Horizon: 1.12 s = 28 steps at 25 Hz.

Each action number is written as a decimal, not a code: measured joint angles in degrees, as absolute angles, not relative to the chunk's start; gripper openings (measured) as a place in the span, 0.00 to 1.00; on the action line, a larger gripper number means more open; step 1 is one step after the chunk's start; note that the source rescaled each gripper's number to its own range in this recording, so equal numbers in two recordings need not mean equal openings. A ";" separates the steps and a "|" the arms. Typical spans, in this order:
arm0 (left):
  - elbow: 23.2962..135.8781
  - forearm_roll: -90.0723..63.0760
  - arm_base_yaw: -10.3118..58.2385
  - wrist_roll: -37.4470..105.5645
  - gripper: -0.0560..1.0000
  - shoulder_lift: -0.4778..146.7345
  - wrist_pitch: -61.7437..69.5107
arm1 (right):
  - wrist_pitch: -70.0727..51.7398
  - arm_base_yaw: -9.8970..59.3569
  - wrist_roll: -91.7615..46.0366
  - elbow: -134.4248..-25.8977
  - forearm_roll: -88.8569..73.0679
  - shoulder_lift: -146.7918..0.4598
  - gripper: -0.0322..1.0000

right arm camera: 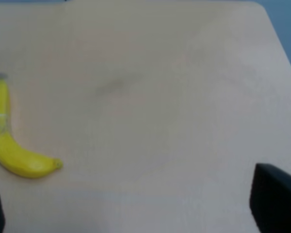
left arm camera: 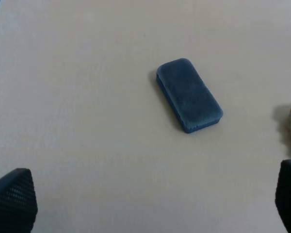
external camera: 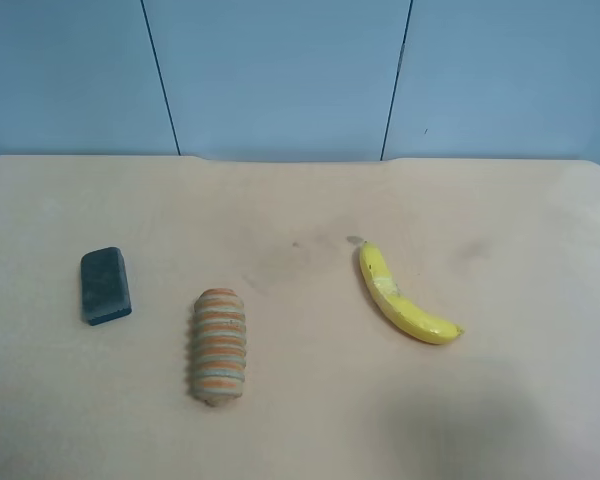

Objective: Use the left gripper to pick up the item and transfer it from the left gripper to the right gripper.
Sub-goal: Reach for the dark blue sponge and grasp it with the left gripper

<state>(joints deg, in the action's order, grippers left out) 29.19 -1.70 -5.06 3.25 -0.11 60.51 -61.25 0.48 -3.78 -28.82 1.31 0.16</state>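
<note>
1. The pale beige tabletop (external camera: 310, 200) filled most of the exterior high view. It was smooth and matte, with a few faint grey smudges near the centre of the frame.
2. Light blue wall panels (external camera: 280, 70) ran across the top of that frame, split by thin dark seams.
3. The left claw (left arm camera: 149, 204) was spread wide and held nothing. Only its two black fingertips (left arm camera: 12, 201) showed, at opposite edges of the left wrist view, and one had a fine dotted texture. Both were clear of the tabletop's things.
4. The right claw (right arm camera: 136, 206) was likewise released and empty. Its dark fingertips (right arm camera: 274, 199) sat far apart over bare tabletop and touched nothing.
5. The yellow banana (external camera: 395, 300) lay right of centre in the exterior high frame. It was curved, with its grey stem end toward the wall and a pale scuffed patch along its middle.
6. The ridged roll (external camera: 218, 346) lay lower left of centre, well apart from the banana. It was a stubby cylinder banded in orange and tan.
7. The item (external camera: 106, 285), a small dark grey block with rounded corners, a felt-like top and a blue side, lay flat at the middle left of the frame. It was near the roll but not touching it, and it lay ahead of the open left claw and out of its grasp.
</note>
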 joint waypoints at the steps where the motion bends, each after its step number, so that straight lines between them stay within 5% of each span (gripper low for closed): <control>1: 29.19 -1.70 -5.06 3.25 1.00 -0.11 60.51 | -61.25 0.48 -3.78 -28.82 1.31 0.16 1.00; 15: 29.80 -1.70 -5.06 3.25 1.00 2.58 60.56 | -61.25 0.48 -3.72 -28.82 1.31 0.16 1.00; 28: 52.39 0.85 -5.06 -1.01 1.00 39.49 68.30 | -61.25 0.48 -3.67 -28.82 1.31 0.16 1.00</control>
